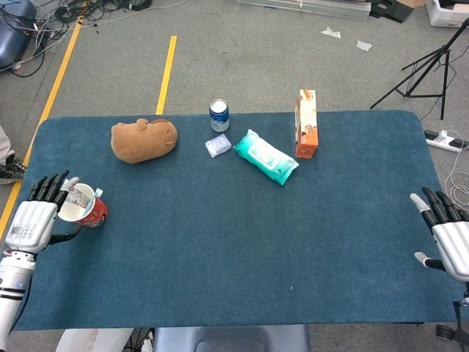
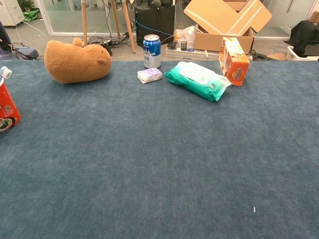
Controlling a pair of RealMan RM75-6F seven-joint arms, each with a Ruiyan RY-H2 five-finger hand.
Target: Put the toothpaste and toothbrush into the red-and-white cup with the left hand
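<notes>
Red-and-white cup point(image 1: 83, 209) upright near the left edge of the blue table point(image 1: 220, 249), mouth up, so that things can stand inside. Something pale leaning out of the rim on its far side, probably the toothbrush point(image 1: 79, 194) with its head up; same head just visible at the left edge of the chest view. Toothpaste not made out separately; cannot tell whether inside. Judging by this, placing mostly or wholly done.

Left hand point(image 1: 33, 220) just beside the cup on its outer side, back up, fingers spread and loose, gripping nothing; contact with the cup wall too close to call. Forearm running off the lower left corner.

Right hand point(image 1: 445, 231) low at the right table edge, well apart from everything, fingers extended and released, empty.

Stuffed animal point(image 1: 143, 139), can point(image 1: 218, 114), wipes pack point(image 1: 265, 156) and carton point(image 1: 306, 123) lined along the far side, out of the working corner.
</notes>
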